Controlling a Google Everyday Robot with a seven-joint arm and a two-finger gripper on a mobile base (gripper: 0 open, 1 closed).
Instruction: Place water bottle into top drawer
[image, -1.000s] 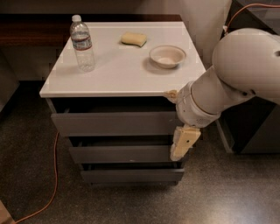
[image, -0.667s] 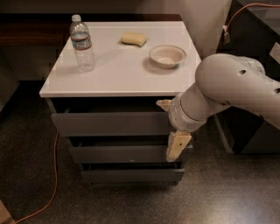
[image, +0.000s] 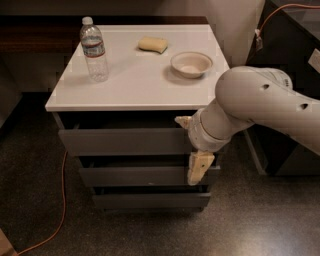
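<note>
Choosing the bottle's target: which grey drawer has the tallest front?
The uppermost grey drawer, just under the white tabletop; the two lower drawers are shallower. The tan gripper sits at its right end.

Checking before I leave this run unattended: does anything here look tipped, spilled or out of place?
Nothing stands out. The water bottle stands upright and capped on the tabletop; the bowl and sponge sit flat. The gripper is at the right end of the top drawer, fingers apart.

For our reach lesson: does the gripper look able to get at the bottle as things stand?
Probably yes. The bottle stands alone, at the left of the tabletop, open above; the gripper is low, at the top drawer, so it must rise first.
</note>
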